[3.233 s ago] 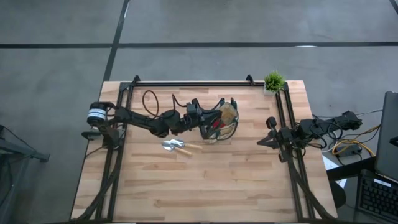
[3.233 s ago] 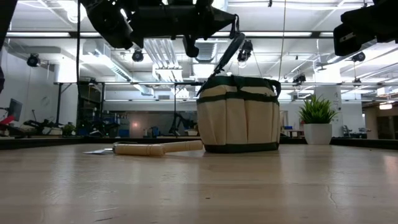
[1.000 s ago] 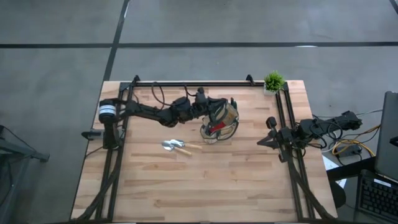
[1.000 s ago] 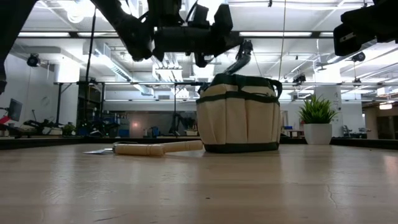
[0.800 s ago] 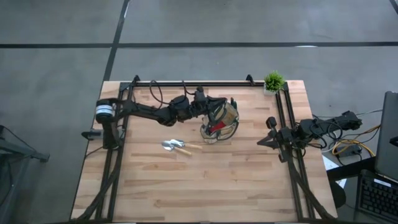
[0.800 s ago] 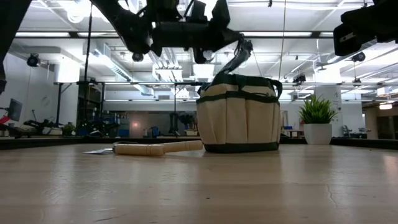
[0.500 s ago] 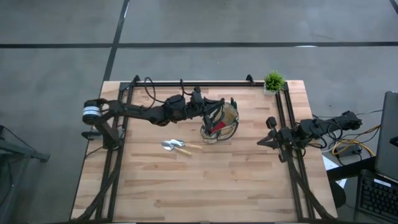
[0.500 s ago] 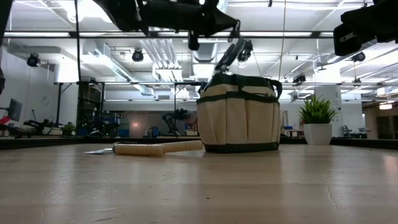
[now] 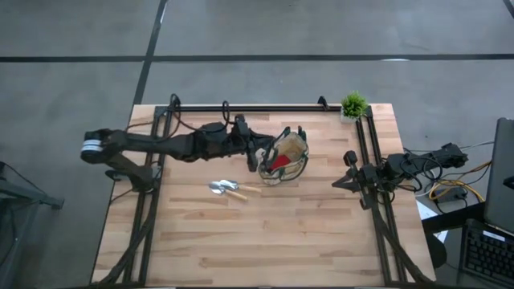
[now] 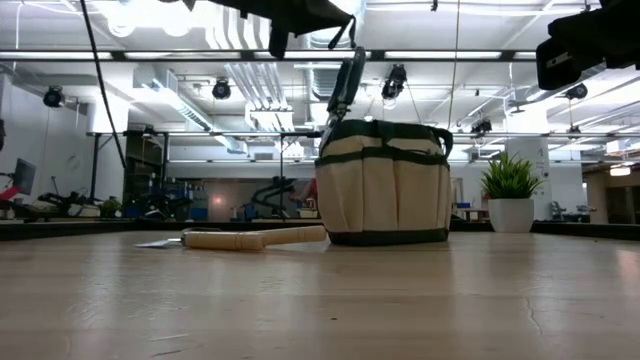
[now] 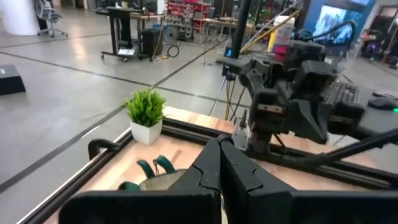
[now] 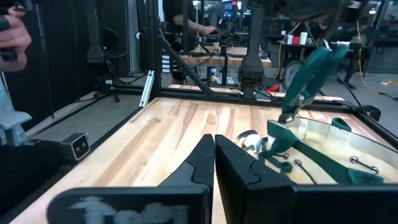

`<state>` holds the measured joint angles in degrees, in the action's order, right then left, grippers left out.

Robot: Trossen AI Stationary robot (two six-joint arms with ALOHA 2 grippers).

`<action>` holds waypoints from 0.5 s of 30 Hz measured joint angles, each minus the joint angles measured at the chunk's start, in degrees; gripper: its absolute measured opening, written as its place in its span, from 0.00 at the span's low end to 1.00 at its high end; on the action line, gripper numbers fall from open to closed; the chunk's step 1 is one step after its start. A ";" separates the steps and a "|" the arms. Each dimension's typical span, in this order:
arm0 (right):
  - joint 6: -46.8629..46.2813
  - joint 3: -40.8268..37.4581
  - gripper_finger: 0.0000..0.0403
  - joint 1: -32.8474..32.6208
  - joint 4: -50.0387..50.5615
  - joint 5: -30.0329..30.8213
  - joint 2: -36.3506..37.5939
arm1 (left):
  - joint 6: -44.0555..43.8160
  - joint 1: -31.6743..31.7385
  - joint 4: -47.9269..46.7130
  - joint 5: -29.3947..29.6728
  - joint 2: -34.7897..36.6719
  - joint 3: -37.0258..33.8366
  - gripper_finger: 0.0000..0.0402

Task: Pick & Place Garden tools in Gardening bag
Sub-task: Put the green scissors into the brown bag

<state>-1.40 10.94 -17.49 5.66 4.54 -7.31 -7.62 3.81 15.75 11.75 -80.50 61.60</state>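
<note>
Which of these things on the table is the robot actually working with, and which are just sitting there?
Part of the job:
gardening bag
trowel, on the table beside the bag
red item in the bag
left gripper, at the bag's rim

Just sitting there:
potted plant, at the far corner
right gripper, parked at the table's edge

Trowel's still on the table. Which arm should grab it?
Probably left. The left gripper hangs at the bag's near edge, close to the trowel. The right gripper sits at the table's right side, farther off.
</note>
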 joint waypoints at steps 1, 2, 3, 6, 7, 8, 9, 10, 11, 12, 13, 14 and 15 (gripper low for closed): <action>-0.03 0.00 0.02 -0.01 0.02 0.00 0.00 | 0.04 -0.55 -0.56 0.36 0.18 -0.01 0.00; 0.01 0.00 0.02 0.02 -0.01 0.00 0.00 | 0.16 -1.06 -0.48 0.54 0.23 -0.02 0.00; 0.06 0.00 0.02 -0.01 0.00 0.00 0.00 | 0.33 -1.64 -0.29 0.93 0.25 -0.02 0.00; -0.01 0.00 0.02 0.02 -0.01 0.00 0.00 | 1.43 -3.35 -0.35 3.18 -0.08 -0.02 0.00; 0.04 0.00 0.02 0.00 -0.01 0.00 0.00 | 2.15 -3.84 -0.35 3.87 -0.24 -0.02 0.00; 0.06 0.00 0.02 0.02 0.00 -0.01 0.00 | 2.91 -4.35 -0.35 4.64 -0.37 -0.02 0.00; 0.01 0.00 0.02 0.02 0.01 0.00 0.00 | 3.57 -4.84 -0.20 5.94 -0.51 -0.02 0.00; -0.05 0.00 0.02 0.01 -0.01 0.00 0.00 | 4.31 -5.28 0.16 7.20 -0.58 -0.03 0.00; -0.02 0.00 0.02 0.00 -0.01 0.00 0.00 | 4.99 -5.66 0.65 8.42 -0.58 -0.04 0.00; 0.07 0.00 0.02 0.00 -0.01 0.00 0.00 | 5.45 -5.93 1.29 9.50 -0.58 -0.04 0.00; 0.06 0.00 0.02 0.02 -0.01 0.00 0.00 | 5.64 -6.05 1.82 10.03 -0.54 -0.04 0.00; -0.03 -0.02 0.02 0.02 -0.01 0.00 0.00 | 5.64 -6.09 2.27 10.08 -0.47 -0.04 0.00; -0.03 0.00 0.02 0.01 -0.01 0.00 0.00 | 5.64 -6.10 2.59 10.11 -0.45 -0.04 0.00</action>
<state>-1.43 10.94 -17.48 5.65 4.54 -7.31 -1.97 -2.30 18.33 21.86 -80.95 61.56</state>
